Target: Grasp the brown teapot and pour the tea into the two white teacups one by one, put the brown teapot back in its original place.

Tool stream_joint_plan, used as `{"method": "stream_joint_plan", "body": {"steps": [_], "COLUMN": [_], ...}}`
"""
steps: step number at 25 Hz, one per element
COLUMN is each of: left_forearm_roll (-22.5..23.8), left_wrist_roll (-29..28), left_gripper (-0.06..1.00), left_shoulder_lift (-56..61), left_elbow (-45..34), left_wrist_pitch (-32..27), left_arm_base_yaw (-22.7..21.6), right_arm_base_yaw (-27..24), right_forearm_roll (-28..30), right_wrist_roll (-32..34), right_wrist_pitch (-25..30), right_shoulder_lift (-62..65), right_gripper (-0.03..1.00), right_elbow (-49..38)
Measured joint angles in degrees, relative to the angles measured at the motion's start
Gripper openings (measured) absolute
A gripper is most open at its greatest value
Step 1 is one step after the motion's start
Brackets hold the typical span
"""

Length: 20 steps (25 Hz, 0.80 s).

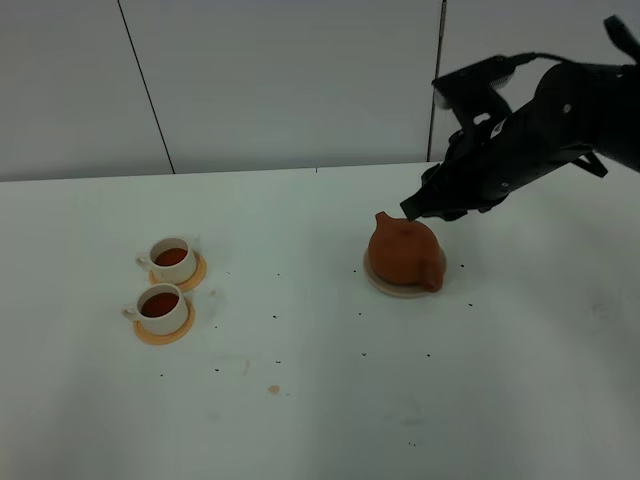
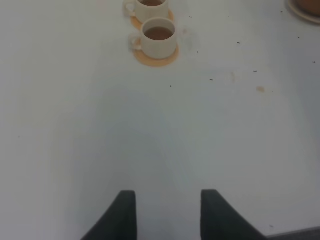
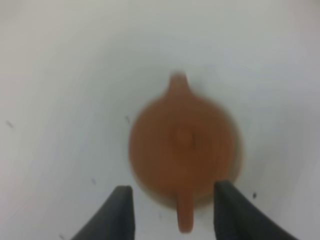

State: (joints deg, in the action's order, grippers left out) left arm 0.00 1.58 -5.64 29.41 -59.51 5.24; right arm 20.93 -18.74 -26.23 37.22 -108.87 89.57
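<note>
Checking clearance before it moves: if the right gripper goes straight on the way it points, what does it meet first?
Most likely the brown teapot: the right gripper is open above it, the handle below and beyond its fingers. Depth is unclear.

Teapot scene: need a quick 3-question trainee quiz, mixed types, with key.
1. True or false: the brown teapot sits on the beige coaster.
2. Multiple choice: the two white teacups hold A) nothing, B) dark tea, C) clear water.
3. Fill in: the right gripper is ____, its fingers in the air above the teapot, clear of the handle.

Key:
1. True.
2. B; both cups show dark liquid, each on an orange saucer.
3. Open. The left gripper is open too, over bare table.
</note>
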Motion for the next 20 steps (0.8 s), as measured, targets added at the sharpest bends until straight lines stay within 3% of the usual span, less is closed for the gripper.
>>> {"method": "stream_joint_plan", "body": {"steps": [6,10,20], "left_forearm_roll": [0.0,0.0,0.0], "left_wrist_roll": [0.0,0.0,0.0], "left_gripper": [0.37,0.37,0.37], "left_shoulder_lift": [0.0,0.0,0.0], "left_elbow": [0.0,0.0,0.0], "left_wrist_pitch": [0.0,0.0,0.0], "left_arm_base_yaw": [0.0,0.0,0.0], "right_arm_base_yaw": [-0.6,-3.1,-8.0], "right_forearm_roll": [-0.2,-0.3,-3.2], "right_wrist_roll": [0.5,0.6,1.7], "right_wrist_pitch": [-0.8,-4.1,-32.9], "right_shoulder_lift": [11.7,21.9,61.1], "right_gripper": [0.34,0.32,0.28], "right_elbow": [-0.4,-8.8,-55.6]}}
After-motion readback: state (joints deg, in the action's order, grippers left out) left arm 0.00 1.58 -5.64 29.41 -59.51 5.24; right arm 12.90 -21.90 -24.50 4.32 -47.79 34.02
